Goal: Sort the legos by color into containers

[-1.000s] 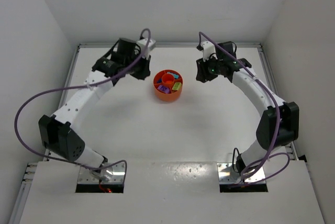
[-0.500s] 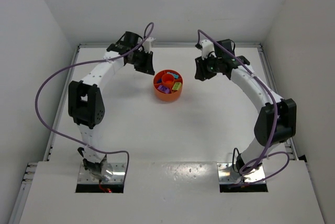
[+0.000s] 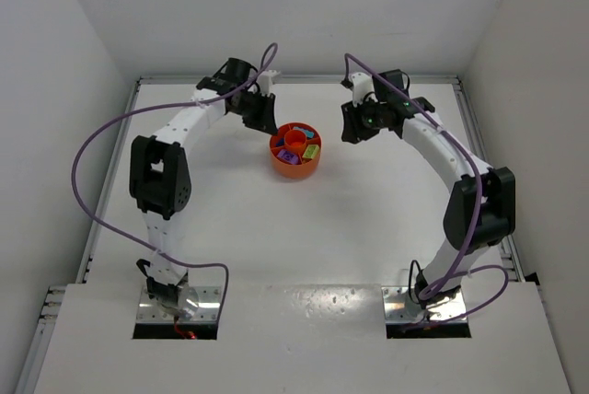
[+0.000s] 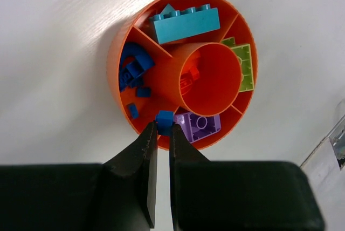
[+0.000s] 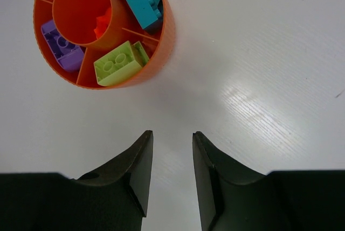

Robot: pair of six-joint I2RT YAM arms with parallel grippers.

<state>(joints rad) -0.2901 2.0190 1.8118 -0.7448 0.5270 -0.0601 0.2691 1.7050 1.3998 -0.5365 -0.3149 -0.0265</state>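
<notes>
At the rim of the round orange plastic compartment bowl (image 4: 116, 53), over its blue wedge (image 4: 132, 74): swung in just now with left gripper (image 4: 160, 134), clamped on a small blue plastic brick (image 4: 164, 119). Looks ready for release there. Beside bowl, right gripper (image 5: 171, 150) apart, empty.

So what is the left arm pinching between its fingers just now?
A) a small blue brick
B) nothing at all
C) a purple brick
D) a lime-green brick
A: the left wrist view shows a small blue brick caught between the tips of the left arm's fingers, which are nearly closed on it, at the edge of the orange bowl.
</notes>
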